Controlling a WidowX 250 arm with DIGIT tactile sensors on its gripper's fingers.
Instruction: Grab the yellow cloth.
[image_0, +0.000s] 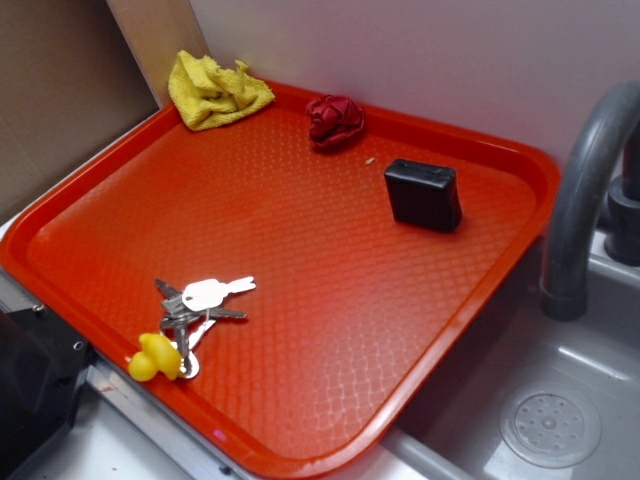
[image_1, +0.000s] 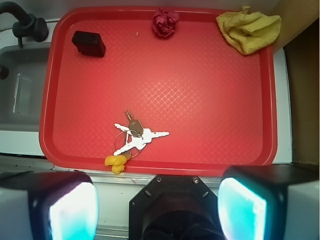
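Gripper — jaws apart, nothing between them — hangs high above the near edge of the red tray. Keys lie nearest, black box farther. Yellow cloth occupies the far corner, overlapping the rim.

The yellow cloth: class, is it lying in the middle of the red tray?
No. The yellow cloth sits bunched at a far corner of the tray, draped over its rim.

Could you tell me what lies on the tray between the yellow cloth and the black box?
The dark red fabric wad sits between the yellow cloth and black box; both views show it.
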